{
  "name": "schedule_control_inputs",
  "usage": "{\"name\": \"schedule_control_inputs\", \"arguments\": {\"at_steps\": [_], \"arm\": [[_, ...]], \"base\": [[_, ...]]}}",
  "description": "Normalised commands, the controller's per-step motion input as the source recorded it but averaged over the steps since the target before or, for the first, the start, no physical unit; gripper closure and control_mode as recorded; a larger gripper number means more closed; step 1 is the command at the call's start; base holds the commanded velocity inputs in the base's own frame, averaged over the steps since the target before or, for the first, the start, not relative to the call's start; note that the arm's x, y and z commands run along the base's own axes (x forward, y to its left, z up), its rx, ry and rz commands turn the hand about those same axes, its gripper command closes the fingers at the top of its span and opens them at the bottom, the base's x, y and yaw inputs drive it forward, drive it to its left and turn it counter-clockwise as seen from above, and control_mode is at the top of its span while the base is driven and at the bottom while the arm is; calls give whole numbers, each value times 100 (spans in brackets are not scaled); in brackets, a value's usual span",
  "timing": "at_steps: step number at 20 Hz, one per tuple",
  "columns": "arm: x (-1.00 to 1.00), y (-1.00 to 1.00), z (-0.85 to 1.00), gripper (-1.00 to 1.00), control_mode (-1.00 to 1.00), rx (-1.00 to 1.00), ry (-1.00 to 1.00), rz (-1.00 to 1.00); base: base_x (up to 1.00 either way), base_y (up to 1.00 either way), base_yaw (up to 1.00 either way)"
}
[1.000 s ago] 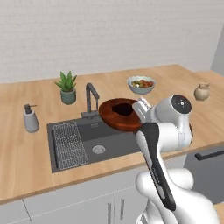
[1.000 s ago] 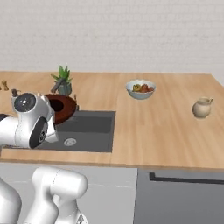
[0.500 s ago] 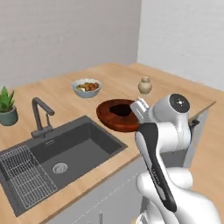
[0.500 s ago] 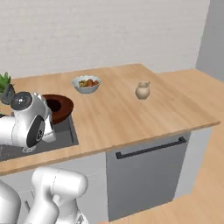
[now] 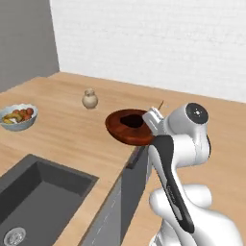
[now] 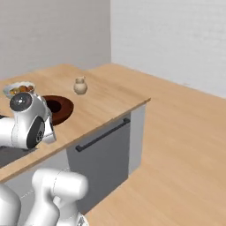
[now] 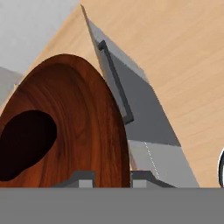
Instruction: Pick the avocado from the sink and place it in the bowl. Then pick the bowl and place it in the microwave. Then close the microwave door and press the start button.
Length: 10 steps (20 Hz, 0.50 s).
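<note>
My tool (image 7: 112, 178) is clamped on the rim of the bowl (image 5: 131, 127), holding it above the tabletop (image 5: 67, 129) edge. The avocado (image 7: 24, 142) lies inside the bowl. The sink (image 5: 38, 199) sits low at left.

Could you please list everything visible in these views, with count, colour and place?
bowl: one, reddish-brown wood, carried by its rim above the counter's edge
avocado: one, nearly black, lying inside the bowl
food bowl: one, pale grey-blue with colourful food, on the counter beyond the sink
jug: one, small, beige, on the counter past the bowl
sink: one, dark grey basin with a round drain, set into the counter
counter: one, light wood, ending at a corner
dishwasher front: one, grey with a dark horizontal handle, under the counter's end
floor: light wood
walls: white brick at the back, plain grey at the side
gripper: one, its fingers shut on the bowl's rim
</note>
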Motion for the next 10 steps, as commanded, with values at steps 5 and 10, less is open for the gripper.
{"name": "schedule_control_inputs", "arguments": {"at_steps": [5, 10], "arm": [[0, 0, 0, 100, 100, 0, 0, 0], [0, 0, 0, 100, 100, 0, 0, 0]], "base": [[-8, -8, -66], [-11, -16, -65]]}}
